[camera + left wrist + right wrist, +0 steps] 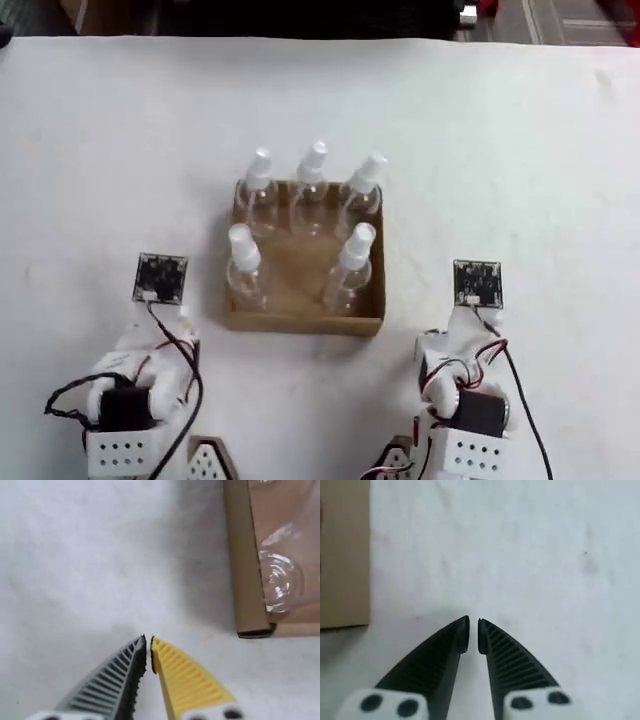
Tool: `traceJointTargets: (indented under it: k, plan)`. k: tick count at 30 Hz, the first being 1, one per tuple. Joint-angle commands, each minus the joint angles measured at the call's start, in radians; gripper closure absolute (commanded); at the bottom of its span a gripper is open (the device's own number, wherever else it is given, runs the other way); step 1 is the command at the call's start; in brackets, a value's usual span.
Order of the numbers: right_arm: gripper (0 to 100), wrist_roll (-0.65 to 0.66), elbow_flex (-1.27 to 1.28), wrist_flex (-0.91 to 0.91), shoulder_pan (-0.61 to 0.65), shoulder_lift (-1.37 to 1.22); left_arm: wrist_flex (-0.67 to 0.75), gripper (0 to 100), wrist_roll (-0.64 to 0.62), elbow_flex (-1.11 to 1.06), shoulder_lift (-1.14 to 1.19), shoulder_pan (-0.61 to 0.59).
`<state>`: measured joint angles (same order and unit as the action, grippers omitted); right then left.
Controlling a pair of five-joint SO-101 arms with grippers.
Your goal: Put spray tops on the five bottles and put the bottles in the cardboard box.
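High view first: the box (300, 322) sits mid-worktop (100, 150), and all five bottles stand upright inside it, every one wearing a white spray top. Three line the wall at 12 o'clock: one bottle (258, 195) toward 10, the middle bottle (310, 190) dead on 12, the third bottle (362, 195) toward 2. Two more stand nearer the front, the bottle at 8 o'clock (243, 265) and the bottle at 4 o'clock (350, 265), with bare cardboard between them.

Left arm (130, 400) is parked at 7 o'clock of the box, right arm (465, 400) at 5 o'clock, both apart from the cardboard.

Left wrist view: jaws closed, grey finger (115, 680) and yellow finger (185, 680) meeting at the tips, nothing between them, over bare worktop. A box corner and a clear bottle base (280, 580) show just beyond.

Right wrist view: black jaws drawn together, a hairline gap at the tips, nothing held. The box wall (345, 555) lies off to one side.
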<state>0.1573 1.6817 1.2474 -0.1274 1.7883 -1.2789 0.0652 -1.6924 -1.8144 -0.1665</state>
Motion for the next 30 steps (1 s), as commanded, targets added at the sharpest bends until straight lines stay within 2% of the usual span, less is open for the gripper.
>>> traceJointTargets:
  k: [1,5,18,24,30]
  plan:
    - [98.3,0.133,0.009,0.015,-0.007,0.008,-0.006,98,0.008,0.0,-0.008,0.012]
    - [98.3,0.198,0.009,0.015,-0.004,0.008,-0.006,98,0.014,0.0,-0.008,0.01]
    - [98.3,0.192,0.009,0.015,-0.002,0.008,-0.006,98,0.014,0.0,-0.008,0.01]
    - [98.3,0.021,0.009,0.016,-0.008,0.008,-0.006,98,0.014,0.0,-0.008,0.01]
    - [98.3,0.02,0.009,0.016,-0.01,0.008,-0.006,98,0.014,0.0,-0.008,0.01]
